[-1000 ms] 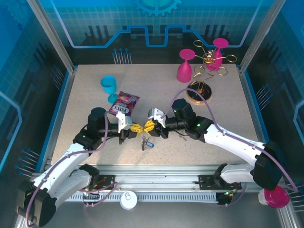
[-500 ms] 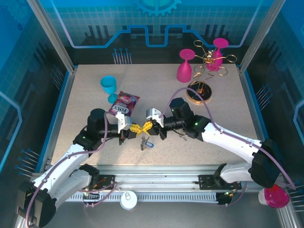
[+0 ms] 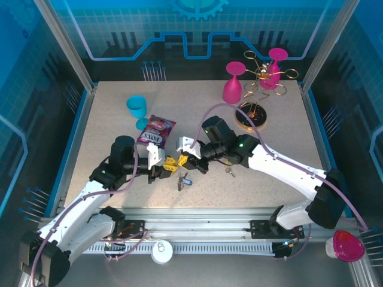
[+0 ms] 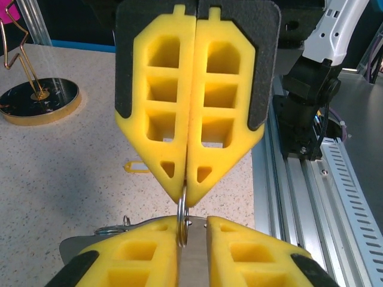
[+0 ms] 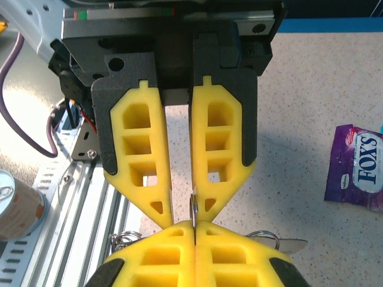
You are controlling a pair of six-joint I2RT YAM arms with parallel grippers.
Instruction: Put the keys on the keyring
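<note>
Right claw [image 5: 194, 232] of mine is clenching the keyring [image 5: 193, 210] edge-on near 7 o'clock on the surface [image 3: 185, 101], presumably steadying the loop for threading, the keys [image 3: 181, 179] bunching just beneath at 6 o'clock, while my left claw [image 4: 192, 222] is facing it, slightly parted and gripping nothing.

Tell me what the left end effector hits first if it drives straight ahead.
Most likely the keyring, pinched in the right end effector, whose tips face it head-on.

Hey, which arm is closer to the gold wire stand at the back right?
Right. The right arm passes just in front of the gold wire stand, its wrist slightly to the left of the stand's base. The left arm lies well off to the stand's near left, much farther away.
</note>
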